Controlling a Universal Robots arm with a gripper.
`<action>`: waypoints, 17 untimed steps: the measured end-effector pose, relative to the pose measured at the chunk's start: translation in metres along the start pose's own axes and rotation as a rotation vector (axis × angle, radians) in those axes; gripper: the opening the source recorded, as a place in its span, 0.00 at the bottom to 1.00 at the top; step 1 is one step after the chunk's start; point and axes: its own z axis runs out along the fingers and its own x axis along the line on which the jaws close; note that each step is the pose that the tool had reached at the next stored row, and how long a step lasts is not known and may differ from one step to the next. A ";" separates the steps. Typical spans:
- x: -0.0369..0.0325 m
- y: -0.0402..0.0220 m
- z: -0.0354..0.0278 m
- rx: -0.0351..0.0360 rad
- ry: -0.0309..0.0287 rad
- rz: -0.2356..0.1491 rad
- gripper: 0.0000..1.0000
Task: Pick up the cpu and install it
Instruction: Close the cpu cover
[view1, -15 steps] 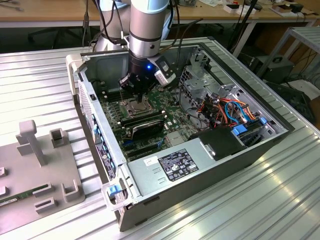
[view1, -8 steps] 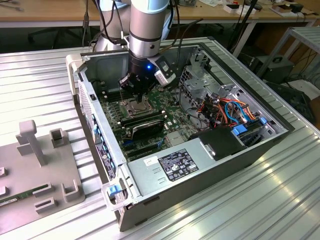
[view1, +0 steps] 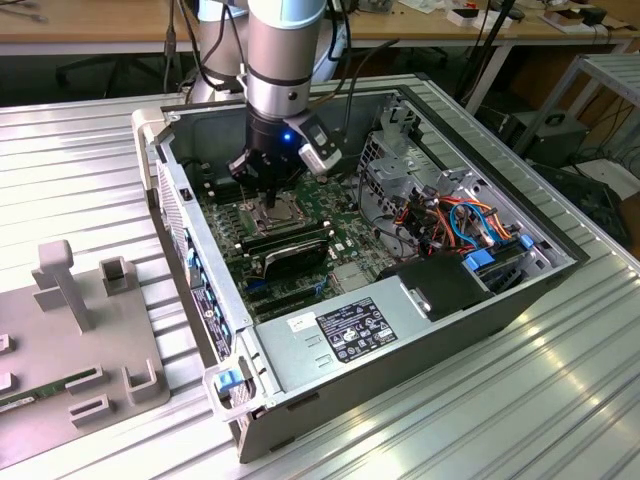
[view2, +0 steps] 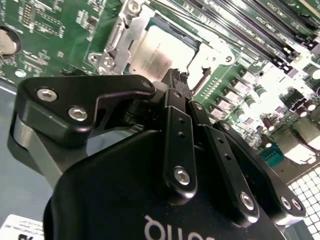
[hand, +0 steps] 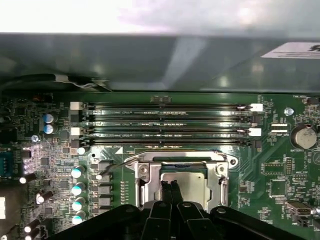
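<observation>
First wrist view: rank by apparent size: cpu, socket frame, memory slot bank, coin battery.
1. memory slot bank
2. socket frame
3. cpu, partly covered by the gripper but sitting inside the frame, so it looks smaller
4. coin battery

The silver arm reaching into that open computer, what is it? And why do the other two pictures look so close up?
That is a robot arm. At its tip is a black gripper, like a hand with fingers. The exterior view comes from a camera standing off the arm; it shows the open computer case lying on a ribbed metal table. The two wrist views come from cameras riding on the arm, so they look closely at the green motherboard. The cpu, a small silver square, sits inside the metal socket frame. The fingers are together right over it, holding nothing I can see.
</observation>
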 end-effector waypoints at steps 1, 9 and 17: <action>0.0026 0.0000 0.0009 0.0006 0.0001 0.000 0.11; 0.0097 -0.0002 0.0031 0.0042 -0.0001 0.000 0.11; 0.0117 -0.0004 0.0080 0.0073 0.0004 -0.003 0.11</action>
